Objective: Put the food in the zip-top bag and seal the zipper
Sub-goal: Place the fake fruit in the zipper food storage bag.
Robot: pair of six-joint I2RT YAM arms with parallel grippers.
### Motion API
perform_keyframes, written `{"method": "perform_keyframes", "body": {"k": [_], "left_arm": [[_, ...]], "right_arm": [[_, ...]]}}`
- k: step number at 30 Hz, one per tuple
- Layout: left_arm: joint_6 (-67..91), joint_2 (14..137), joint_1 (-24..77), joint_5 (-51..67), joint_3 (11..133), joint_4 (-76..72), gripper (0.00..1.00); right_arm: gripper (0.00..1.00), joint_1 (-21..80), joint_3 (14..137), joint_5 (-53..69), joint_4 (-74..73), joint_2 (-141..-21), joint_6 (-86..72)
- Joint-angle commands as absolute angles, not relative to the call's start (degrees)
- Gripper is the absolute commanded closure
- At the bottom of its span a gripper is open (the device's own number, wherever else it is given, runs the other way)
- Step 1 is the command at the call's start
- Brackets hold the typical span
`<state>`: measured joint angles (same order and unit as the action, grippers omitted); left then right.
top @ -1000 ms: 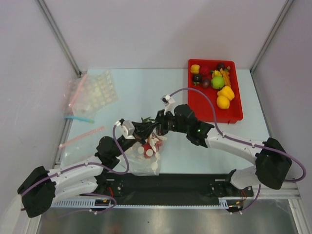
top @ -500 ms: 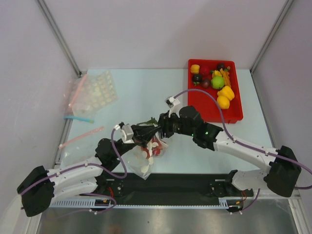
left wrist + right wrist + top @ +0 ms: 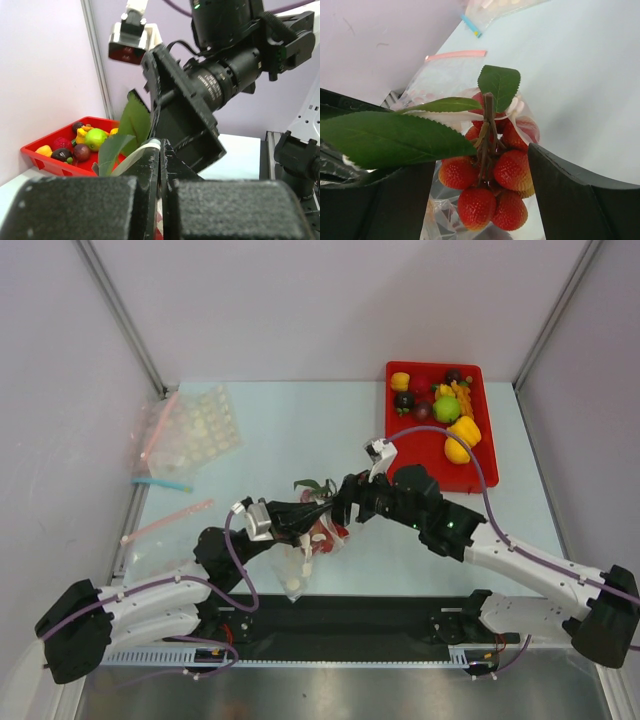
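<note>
Top external view: the zip-top bag [image 3: 292, 575] hangs at about 6 o'clock on the table [image 3: 280, 430], slung between the two arms. The left gripper [image 3: 300, 520] sits at its 10 o'clock and the right gripper [image 3: 340, 510] at its 1 o'clock. A strawberry cluster [image 3: 322, 533] with green leaves [image 3: 312, 485] sits at the bag's mouth. The rest of the food [image 3: 446, 408] lies in the red tray [image 3: 392, 430], far off at 1 o'clock.

Left wrist view: the left claw is pinched flat, with no gap between its fingers. The whitish zipper [image 3: 141, 151] pokes out at their 11 o'clock, so it has the bag by the rim. The leaves stand at 11 o'clock in front of the right claw.

Right wrist view: the right claw's fingers [image 3: 580, 200] are spread wide, with the berry cluster in the gap and clear film around it. I cannot tell whether the pads press the berries. A spare bag with a pink strip [image 3: 455, 54] lies at 11 o'clock.

The pouch looks thin, limp and slippery. It will probably collapse unless held by the stiffer zipper rim, best near a corner. The berries look light and hard. The woody stem at 12 o'clock of the bunch seems the surest grip, since the leaves would likely bend.
</note>
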<state>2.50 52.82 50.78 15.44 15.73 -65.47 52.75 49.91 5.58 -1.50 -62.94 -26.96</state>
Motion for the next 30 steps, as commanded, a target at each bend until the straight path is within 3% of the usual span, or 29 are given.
{"method": "perform_keyframes", "body": {"k": [1, 17, 24, 30], "left_arm": [[0.4, 52.7, 49.9, 11.6, 15.3, -66.6, 1.00], [0.4, 49.4, 49.9, 10.2, 13.2, -68.6, 1.00], [0.7, 47.5, 49.9, 10.6, 12.7, -68.7, 1.00], [0.9, 46.8, 49.9, 10.4, 12.7, -68.6, 1.00]], "right_arm": [[0.21, 53.1, 49.5, 7.5, 1.1, -58.5, -26.1], [0.38, 43.1, 48.3, 6.4, -5.1, -56.0, -29.2], [0.38, 34.7, 46.8, 17.5, -2.5, -60.8, -31.6], [0.46, 33.3, 47.7, 25.5, -0.6, -67.4, -31.3]]}}
